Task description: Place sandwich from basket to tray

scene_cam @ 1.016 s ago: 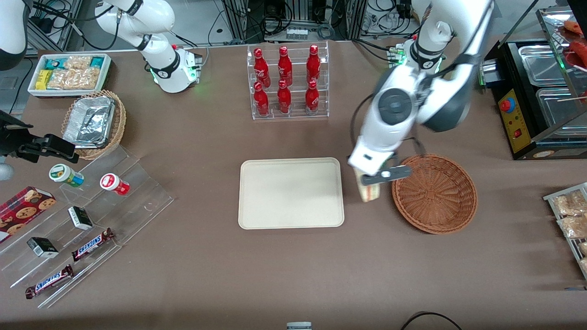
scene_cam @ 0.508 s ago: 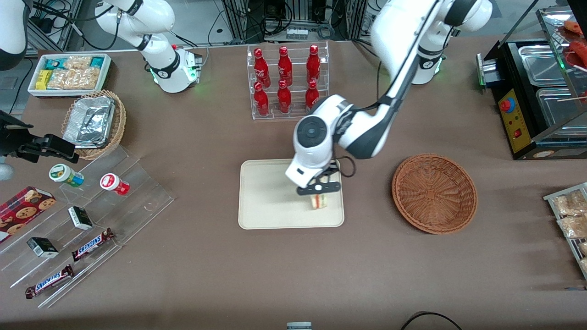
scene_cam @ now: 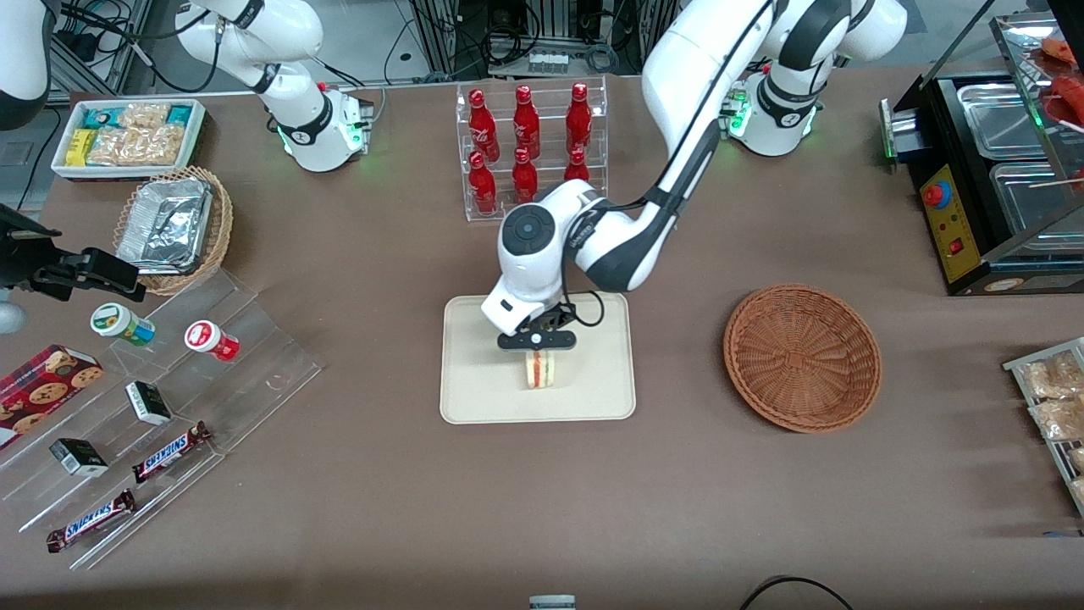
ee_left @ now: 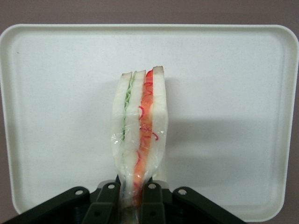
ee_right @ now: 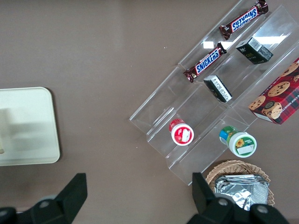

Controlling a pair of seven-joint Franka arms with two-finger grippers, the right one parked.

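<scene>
My gripper (scene_cam: 538, 341) hangs over the middle of the cream tray (scene_cam: 474, 390), shut on the sandwich (scene_cam: 540, 370), a clear-wrapped white wedge with red and green filling. The wrist view shows the sandwich (ee_left: 140, 140) pinched at its narrow end between my fingers (ee_left: 106, 205), pointing away over the tray (ee_left: 233, 93). I cannot tell whether the sandwich rests on the tray or hangs just above it. The reddish-brown wicker basket (scene_cam: 802, 357) stands empty beside the tray, toward the working arm's end of the table.
An acrylic rack of red bottles (scene_cam: 529, 152) stands farther from the front camera than the tray. Clear acrylic steps with snack bars, boxes and cups (scene_cam: 161, 398) lie toward the parked arm's end, with a foil-tray basket (scene_cam: 174, 224) and a white tub (scene_cam: 127, 135).
My gripper carried the sandwich from beside the basket across to over the tray, then on toward the tray's middle. The basket has not moved.
</scene>
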